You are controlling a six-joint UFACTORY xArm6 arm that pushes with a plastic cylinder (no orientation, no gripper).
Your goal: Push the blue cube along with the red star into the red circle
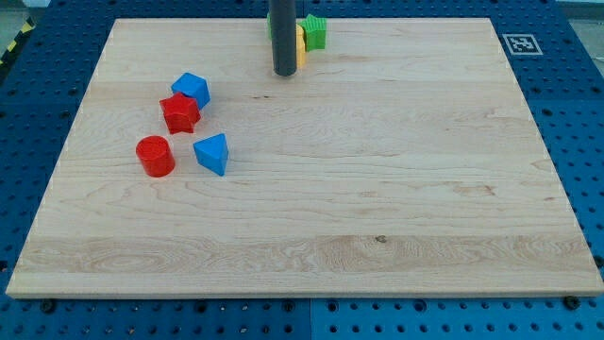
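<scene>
Your blue cube (192, 90) touches the red star (179, 113), just short of the red circle (155, 156). The tool's tip (284, 72) holds nothing, well apart at the desk's (377, 189) top.

The dark rod (284, 36) runs out of the view's top edge, so its upper part and the arm above it cannot be seen. It stands in front of a yellow block (301, 45), covering most of it; only a narrow strip shows at the rod's right side, and its shape cannot be made out. A sliver of green shows at the rod's left side, too small to tell what it belongs to. The green block (315, 31) beside the yellow one is partly hidden where they meet. The marker (520, 43) at the view's top right is too small to read.
</scene>
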